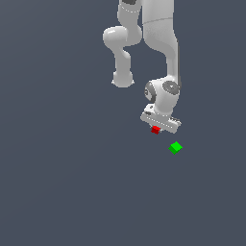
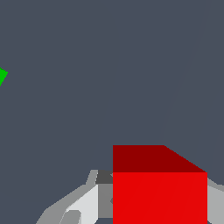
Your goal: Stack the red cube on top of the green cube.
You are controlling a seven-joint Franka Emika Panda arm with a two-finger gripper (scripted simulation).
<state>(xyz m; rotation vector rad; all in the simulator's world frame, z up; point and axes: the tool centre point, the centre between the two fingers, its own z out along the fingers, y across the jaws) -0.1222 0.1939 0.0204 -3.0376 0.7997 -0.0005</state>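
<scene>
End effector (image 1: 156, 128) closed on red cube (image 1: 155, 129), seemingly lifted; green cube (image 1: 175, 147) sits apart, toward exterior view's right. Transfer and placing remain

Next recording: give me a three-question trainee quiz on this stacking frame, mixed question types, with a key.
1. True or false: the red cube already sits on the green cube.
2. In the wrist view, what lies between the gripper fingers? A) red cube B) green cube C) nothing
3. In the exterior view, toward which side of the red cube does the green cube lie?

Key:
1. False; the two cubes are apart.
2. A; grey fingers flank the red cube.
3. Toward the exterior view's right, and lower in the picture.
</scene>
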